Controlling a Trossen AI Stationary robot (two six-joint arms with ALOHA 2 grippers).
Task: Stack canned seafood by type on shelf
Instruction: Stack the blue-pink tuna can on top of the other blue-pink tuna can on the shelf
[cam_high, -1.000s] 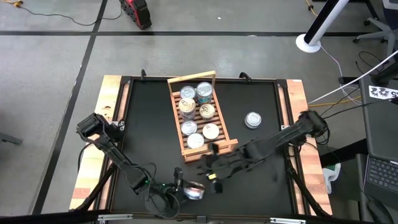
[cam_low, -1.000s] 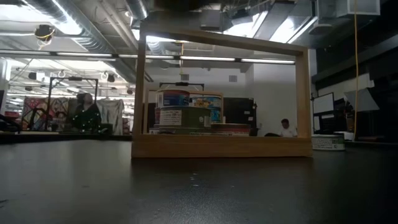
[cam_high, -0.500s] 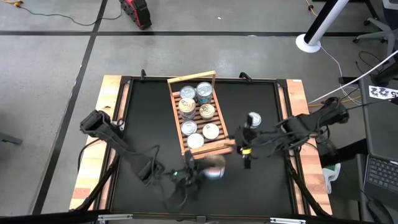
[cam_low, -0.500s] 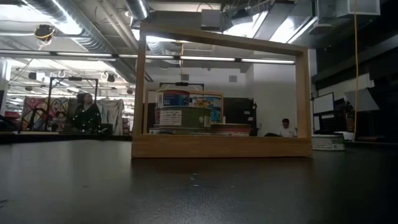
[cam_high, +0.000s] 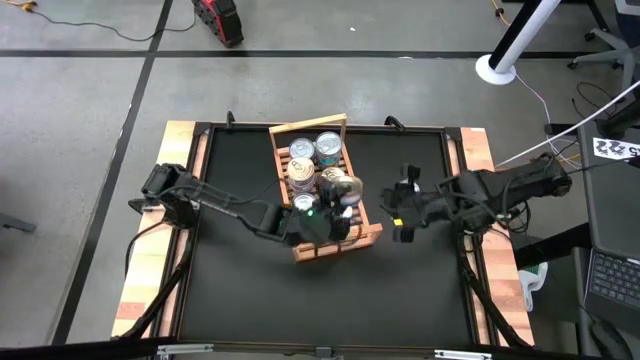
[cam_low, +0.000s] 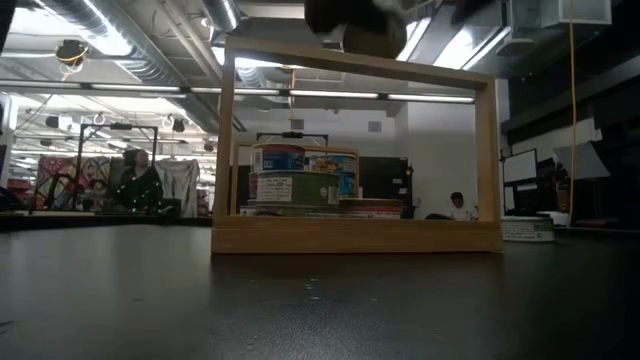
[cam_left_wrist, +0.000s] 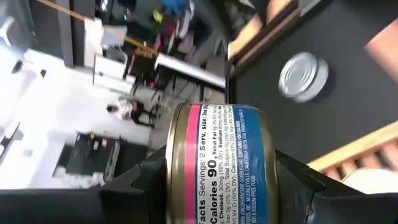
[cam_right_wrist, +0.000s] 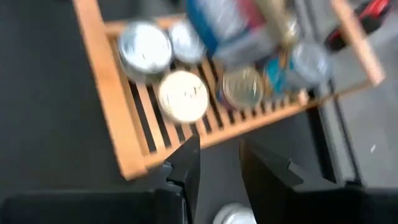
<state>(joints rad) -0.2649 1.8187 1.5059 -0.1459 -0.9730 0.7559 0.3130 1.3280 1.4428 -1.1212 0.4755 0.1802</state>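
The wooden slatted shelf (cam_high: 322, 180) lies mid-table and holds several round tins with silver or cream lids (cam_high: 328, 147); it also shows in the low view (cam_low: 355, 235) and the right wrist view (cam_right_wrist: 118, 118). My left gripper (cam_high: 336, 198) is over the shelf's near half, shut on a blue-and-pink-labelled tin (cam_left_wrist: 217, 163). My right gripper (cam_high: 399, 218) is open just right of the shelf, its fingers (cam_right_wrist: 184, 169) pointing toward it. A loose silver tin (cam_left_wrist: 303, 76) rests flat on the mat by the right gripper, also seen low between its fingers (cam_right_wrist: 235, 216). My left gripper pinches the tin's flat ends between its two fingers, one on each side of the label. The fingers reach in from the table's left. The tin is lifted clear, above the tins on the shelf.
Black mat (cam_high: 240, 170) with wooden planks along the left and right table edges (cam_high: 175, 160). Bare mat lies left of the shelf and along the near edge. The shelf's raised end rail (cam_low: 355, 60) stands at the near end in the low view.
My left gripper has carried the tin from near the table's near edge up and toward the far side, to over the shelf's near half. My right gripper has drawn back from the near middle toward the right and far side, ending beside the loose silver tin.
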